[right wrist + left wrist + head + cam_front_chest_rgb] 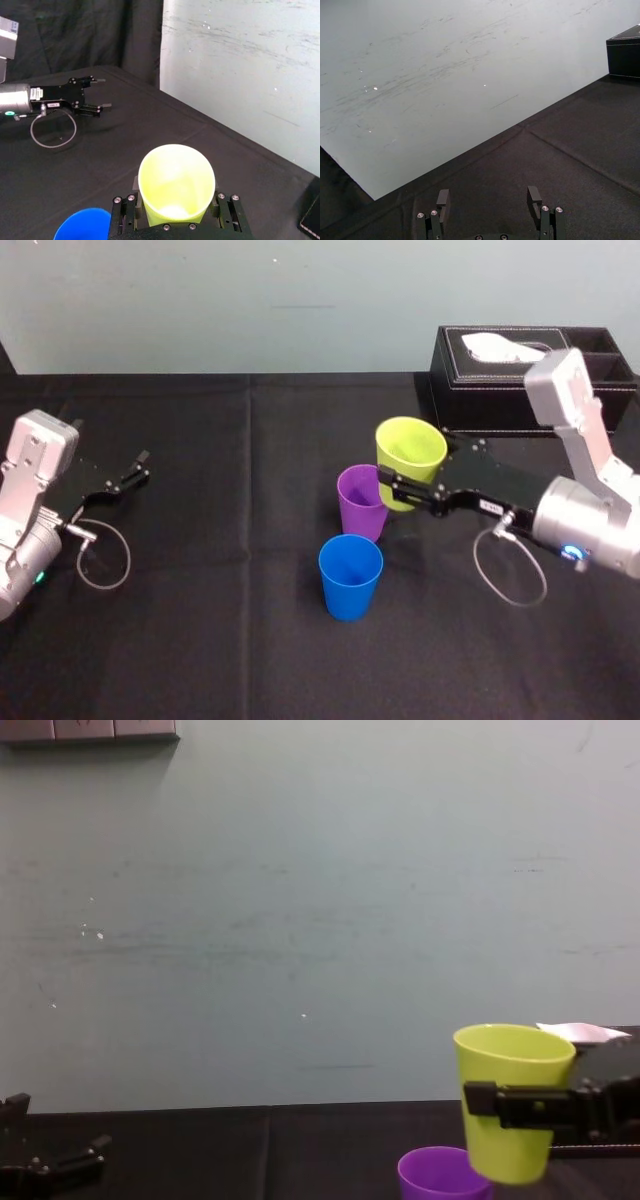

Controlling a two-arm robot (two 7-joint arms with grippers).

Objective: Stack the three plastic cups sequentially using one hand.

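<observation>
Fingers of the right gripper (408, 490) pinch the yellow-green cup (410, 445) by its sides, holding it lifted off the bench (220, 590), just beside the standing purple cup (360, 502). The blue cup (350, 575) stands nearer the robot. The left gripper (142, 466) rests far left, fingers spread.

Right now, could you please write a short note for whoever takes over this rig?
Right hand: shut on the yellow-green plastic cup, held upright beside the purple plastic cup, not in it.
Left hand: open, parked at the left of the black-clothed table.
Blue plastic cup stands alone, nearer the robot.
Done: yellow-green cup grasped. Left: both stacking steps.
</observation>
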